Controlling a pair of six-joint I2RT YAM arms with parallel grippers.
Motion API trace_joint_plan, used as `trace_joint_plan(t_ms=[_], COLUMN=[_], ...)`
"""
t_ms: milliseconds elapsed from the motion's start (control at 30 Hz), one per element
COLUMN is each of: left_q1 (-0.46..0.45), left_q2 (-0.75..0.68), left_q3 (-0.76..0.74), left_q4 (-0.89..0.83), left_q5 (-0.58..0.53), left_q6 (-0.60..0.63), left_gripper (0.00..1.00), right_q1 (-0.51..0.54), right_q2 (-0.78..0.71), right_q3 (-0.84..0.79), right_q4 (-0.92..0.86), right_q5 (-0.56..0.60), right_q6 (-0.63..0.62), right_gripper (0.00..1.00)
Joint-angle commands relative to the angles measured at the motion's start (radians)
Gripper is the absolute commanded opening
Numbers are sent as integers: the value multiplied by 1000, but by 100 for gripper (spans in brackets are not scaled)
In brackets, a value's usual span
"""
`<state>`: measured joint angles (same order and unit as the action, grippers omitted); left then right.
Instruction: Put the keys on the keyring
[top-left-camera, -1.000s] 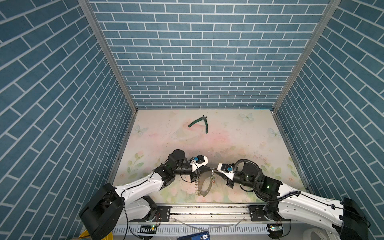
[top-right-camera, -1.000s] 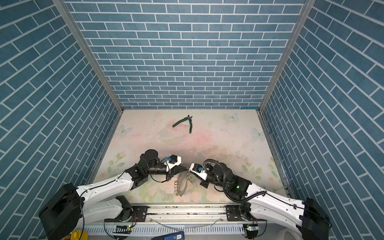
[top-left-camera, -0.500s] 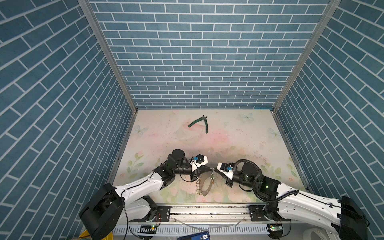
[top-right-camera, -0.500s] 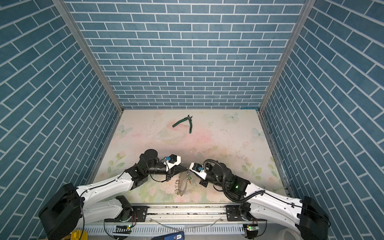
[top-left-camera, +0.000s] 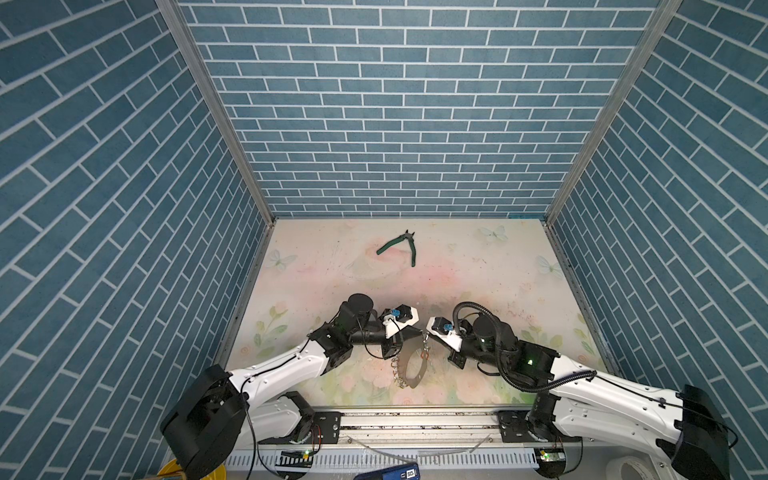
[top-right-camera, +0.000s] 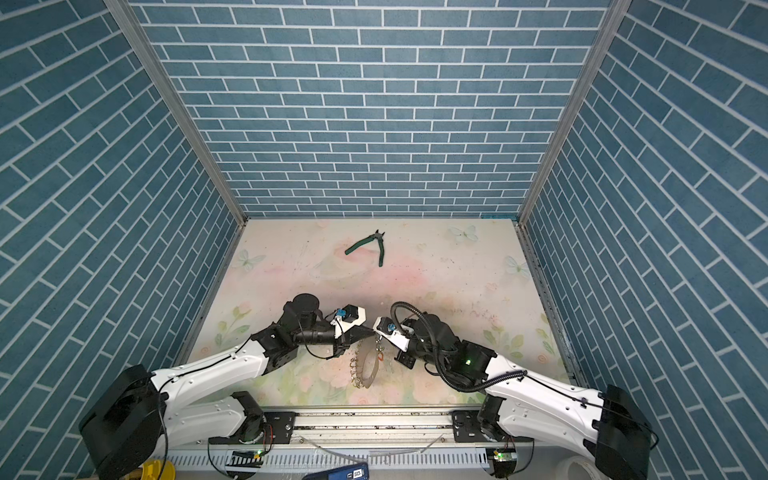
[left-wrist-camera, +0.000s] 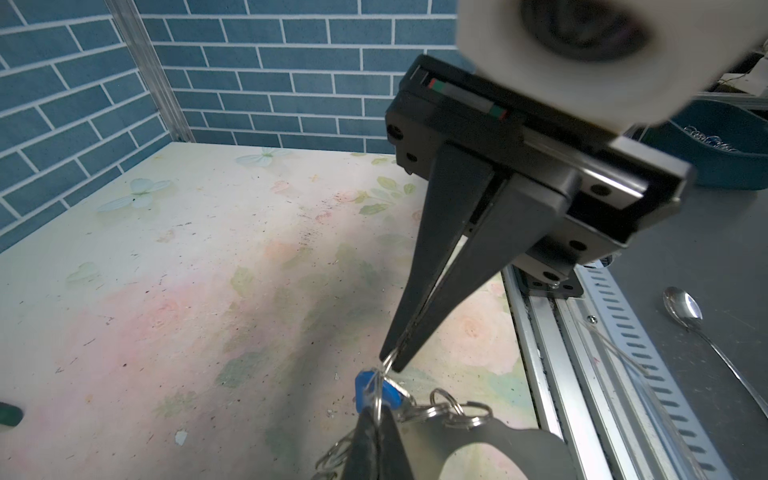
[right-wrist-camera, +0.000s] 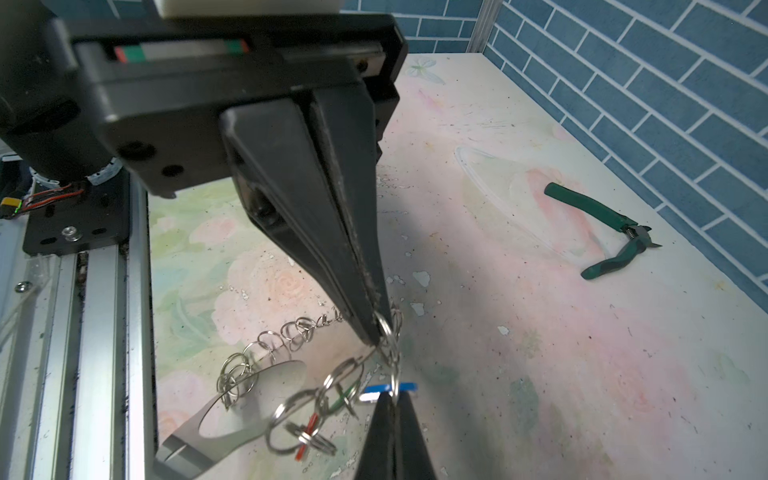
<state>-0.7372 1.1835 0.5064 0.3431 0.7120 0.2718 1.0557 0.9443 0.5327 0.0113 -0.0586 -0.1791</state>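
left end effector (right-wrist-camera: 375, 337) and right end effector (left-wrist-camera: 392, 363) both pinching one split ring (right-wrist-camera: 387, 328)
blue-tagged key (left-wrist-camera: 365, 388) against it; keyring (top-left-camera: 420, 368) trailing to 6 o'clock, green pliers (top-left-camera: 392, 244) at 12 o'clock

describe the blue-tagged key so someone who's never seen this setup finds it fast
On the floral table, near its front rail, two pairs of jaws meet at the dark oval keyring. The key sits at the jaw tips; its tag is blue, beside a green tag and a red tag.
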Motion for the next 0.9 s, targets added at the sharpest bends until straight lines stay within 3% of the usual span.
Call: trace_joint_plan(t_ms=[0, 533, 700, 867], left_q1=[-17, -54, -54, -53], left_q2=[11, 63, 55, 34], left_q3=[25, 56, 43, 27], left_q4=[-41, -58, -31, -14], left_q5=[-5, -18, -23, -32], left_q6=[30, 40, 23, 19], left_gripper=[0, 0, 0, 0], right_q1=[9, 14, 13, 12], right_q2=[37, 134, 99, 37], right_q3=[67, 96, 52, 9], right_q4=[-27, 90, 151, 141], right_q5=[17, -54, -60, -49], right_q6=[51, 128, 130, 111], right_gripper=[0, 0, 1, 8])
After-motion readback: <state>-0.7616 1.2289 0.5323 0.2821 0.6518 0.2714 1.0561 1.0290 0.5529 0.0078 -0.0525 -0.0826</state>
